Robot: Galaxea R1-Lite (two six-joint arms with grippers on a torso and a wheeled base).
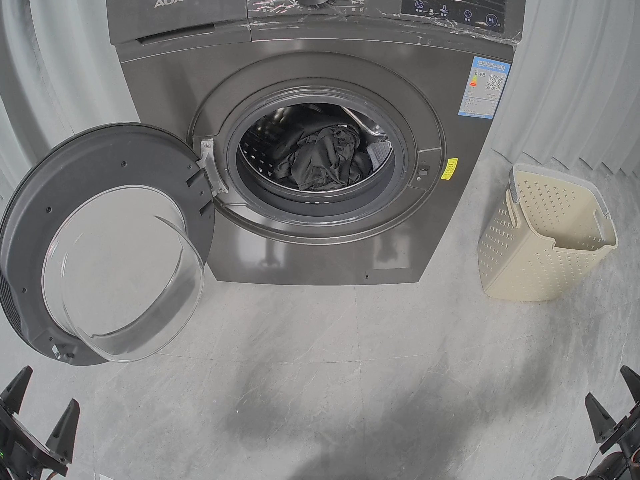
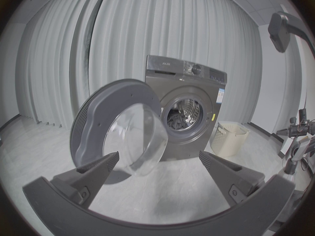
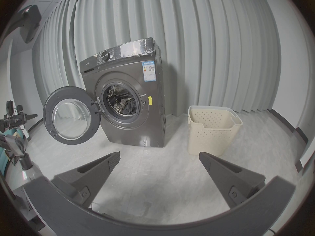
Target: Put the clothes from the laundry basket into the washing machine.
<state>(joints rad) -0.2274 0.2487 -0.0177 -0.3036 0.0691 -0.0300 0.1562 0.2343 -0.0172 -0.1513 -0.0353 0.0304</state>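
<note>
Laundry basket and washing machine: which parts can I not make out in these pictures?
- laundry basket floor: right wrist view, hidden by its own front wall.
- Back of the drum: head view, covered by the dark clothes.
- left gripper and right gripper: head view, cut off by the picture's edge.

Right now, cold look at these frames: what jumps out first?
The grey washing machine stands centre, its round door swung wide to the robot's left, dark clothes heaped in the drum. On the robot's right the cream laundry basket stands upright, apparently empty. The left claw and right claw sit low in front, both open, holding nothing.
</note>
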